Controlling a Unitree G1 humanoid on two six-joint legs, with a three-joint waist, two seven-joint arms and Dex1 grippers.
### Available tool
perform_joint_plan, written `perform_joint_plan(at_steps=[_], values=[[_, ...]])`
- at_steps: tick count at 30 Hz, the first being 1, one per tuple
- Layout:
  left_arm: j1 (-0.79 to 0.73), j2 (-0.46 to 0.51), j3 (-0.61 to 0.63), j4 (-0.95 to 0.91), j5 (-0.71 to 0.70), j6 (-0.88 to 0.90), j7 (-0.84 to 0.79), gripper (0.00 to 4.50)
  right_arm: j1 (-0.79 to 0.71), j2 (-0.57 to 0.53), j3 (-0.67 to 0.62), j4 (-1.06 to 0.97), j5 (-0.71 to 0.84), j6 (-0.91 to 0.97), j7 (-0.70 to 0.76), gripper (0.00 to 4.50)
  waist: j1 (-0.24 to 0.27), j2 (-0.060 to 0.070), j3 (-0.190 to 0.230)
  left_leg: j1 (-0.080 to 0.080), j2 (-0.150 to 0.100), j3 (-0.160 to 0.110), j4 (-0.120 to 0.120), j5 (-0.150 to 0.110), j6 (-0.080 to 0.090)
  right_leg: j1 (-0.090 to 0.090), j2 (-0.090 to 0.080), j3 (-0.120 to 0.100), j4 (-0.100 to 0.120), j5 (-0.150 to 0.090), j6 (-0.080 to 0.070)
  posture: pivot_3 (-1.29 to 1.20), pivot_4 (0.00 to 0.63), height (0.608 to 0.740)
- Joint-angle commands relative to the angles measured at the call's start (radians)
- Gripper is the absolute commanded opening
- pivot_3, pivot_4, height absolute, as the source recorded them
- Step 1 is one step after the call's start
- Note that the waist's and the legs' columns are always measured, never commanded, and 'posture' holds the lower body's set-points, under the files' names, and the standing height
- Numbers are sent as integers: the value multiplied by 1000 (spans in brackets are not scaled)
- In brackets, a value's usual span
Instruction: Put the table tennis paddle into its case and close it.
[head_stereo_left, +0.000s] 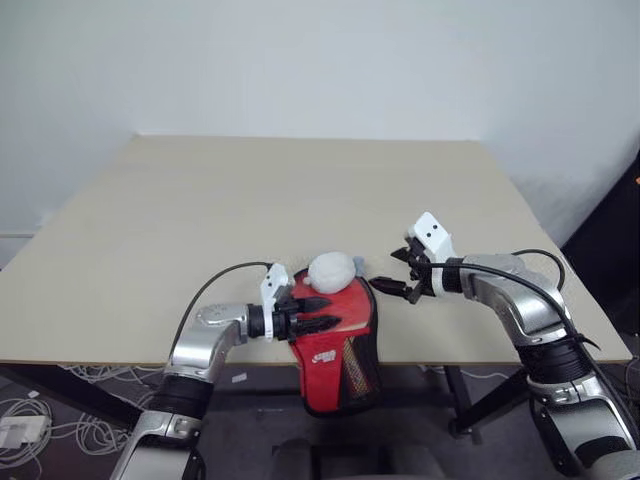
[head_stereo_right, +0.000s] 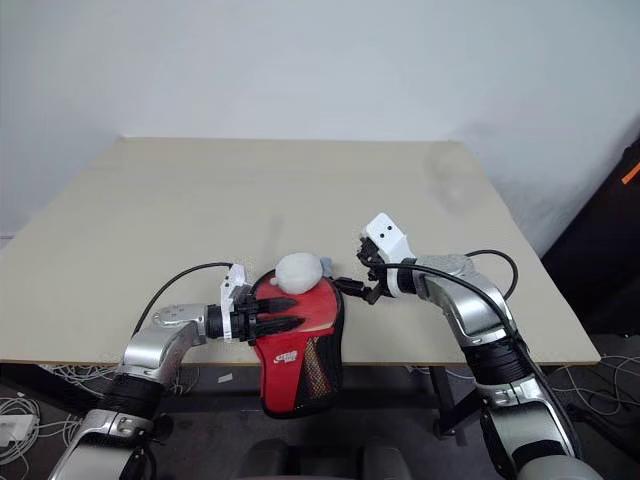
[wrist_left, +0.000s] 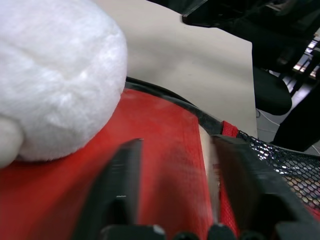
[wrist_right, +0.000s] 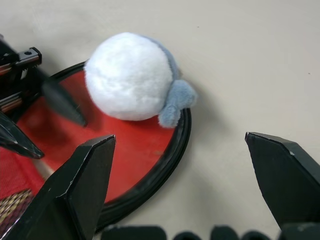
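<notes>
Fingers of my left claw (head_stereo_left: 318, 312) are lying over the red case (head_stereo_left: 338, 352), partly spread; I cannot tell whether they are pinching it. Under them the case is hanging half off the near table (head_stereo_left: 150, 250) edge, and a light strip at its mouth, in the left wrist view, looks like the paddle handle (wrist_left: 209, 170), so I am judging the paddle is inside and the zip not yet closed. Just past the fingers a white fluffy wad (head_stereo_left: 331, 269) is sitting on the case. Beyond it my right claw (head_stereo_left: 408, 277) is hovering spread wide, holding nothing. Around us, bare beige tabletop and a plain pale wall (head_stereo_left: 320, 60).
</notes>
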Motion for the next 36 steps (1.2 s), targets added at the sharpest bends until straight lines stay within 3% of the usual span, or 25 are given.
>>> perform_joint_plan(at_steps=[1, 4, 16, 30, 33, 36], values=[[-42, -8, -13, -10, -2, -18, -6, 1059, -53, 33, 1, 11, -4, -35, -26, 4500, 0, 0, 0, 0, 0, 0, 0, 0, 0, 0, 0, 0, 0, 0, 0, 0, 0, 740], [-55, -6, -22, 0, 3, -28, -7, 33, -75, 63, 9, 41, -8, -48, -40, 4500, 0, 0, 0, 0, 0, 0, 0, 0, 0, 0, 0, 0, 0, 0, 0, 0, 0, 740], [-62, -15, -49, 27, 44, -59, 35, 33, -158, 212, 79, 211, -52, -109, -83, 4500, 0, 0, 0, -1, 0, -1, 0, 0, 0, 0, 0, 0, 0, 0, 0, 0, 0, 740], [-62, -7, -48, 91, 79, -108, 65, 33, -183, 302, 118, 426, -108, -203, -86, 4500, 0, 0, 0, 1, 0, -1, 0, 0, 0, 1, 0, 0, 1, 0, 0, 0, 0, 740], [-65, -4, -45, 112, 83, -118, 64, 0, -198, 315, 102, 464, -113, -219, -105, 3885, -1, 1, 0, 2, 0, -1, 0, 0, 0, 2, 0, 0, 1, 0, 0, 0, 0, 740], [-67, -2, -45, 130, 87, -127, 62, 0, -206, 327, 84, 485, -115, -229, -120, 2866, -1, 1, 0, 2, 0, -1, 0, 0, 0, 2, 0, 0, 1, 0, 0, 0, 0, 740]])
